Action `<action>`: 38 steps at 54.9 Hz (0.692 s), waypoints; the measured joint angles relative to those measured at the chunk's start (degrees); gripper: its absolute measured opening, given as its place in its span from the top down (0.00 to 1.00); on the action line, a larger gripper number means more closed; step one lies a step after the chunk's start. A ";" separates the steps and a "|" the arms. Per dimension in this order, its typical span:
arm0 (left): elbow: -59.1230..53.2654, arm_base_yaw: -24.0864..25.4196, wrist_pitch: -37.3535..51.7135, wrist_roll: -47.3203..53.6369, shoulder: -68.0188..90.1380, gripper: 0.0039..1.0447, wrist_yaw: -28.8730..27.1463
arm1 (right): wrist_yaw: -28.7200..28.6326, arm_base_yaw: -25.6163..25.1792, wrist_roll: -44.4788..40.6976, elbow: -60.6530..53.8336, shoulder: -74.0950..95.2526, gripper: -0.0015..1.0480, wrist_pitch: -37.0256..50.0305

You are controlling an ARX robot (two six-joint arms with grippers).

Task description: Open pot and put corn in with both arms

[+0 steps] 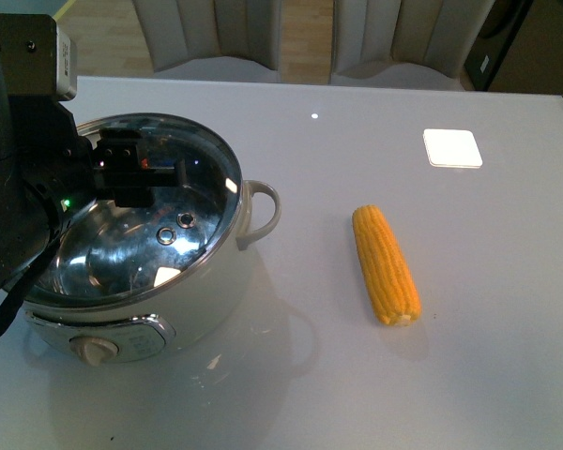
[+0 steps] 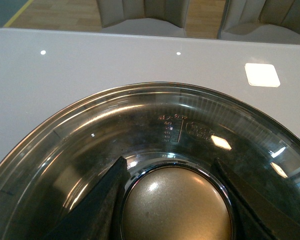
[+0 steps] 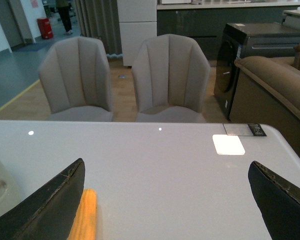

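The left arm (image 1: 23, 187) reaches in over the pot (image 1: 216, 300) from its far left side, with the left gripper (image 1: 136, 178) positioned above the centre of the glass lid (image 1: 122, 253). In the left wrist view, the two black fingers (image 2: 97, 205) are closed against opposite sides of the lid knob (image 2: 177, 207). The lid covers the pot mouth; whether it is fully seated cannot be determined. The right gripper (image 3: 166, 167) is seen only in its own wrist view, to the right of the pot, well above the white table (image 1: 507, 356), with its jaws wide apart and empty. The corn cob (image 1: 386, 265) lies flat on the table, well to the right of the pot's side handle (image 1: 263, 211) and untouched. Two grey chairs (image 3: 77, 77) stand beyond the table's far edge.
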 joint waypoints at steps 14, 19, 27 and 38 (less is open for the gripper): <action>0.00 0.48 -2.12 0.68 -1.62 0.58 -0.09 | 0.00 0.00 0.00 0.00 0.00 0.08 0.00; 0.09 0.81 -3.69 0.68 -2.99 0.58 -0.22 | 0.00 0.00 0.00 0.02 0.00 0.08 0.00; 0.35 1.60 -6.73 0.72 -5.88 0.58 -1.31 | 0.00 0.00 0.00 0.02 0.00 0.08 0.00; 2.21 3.23 -10.32 0.98 -11.45 0.58 -2.58 | 0.00 0.00 0.00 0.02 0.00 0.08 0.00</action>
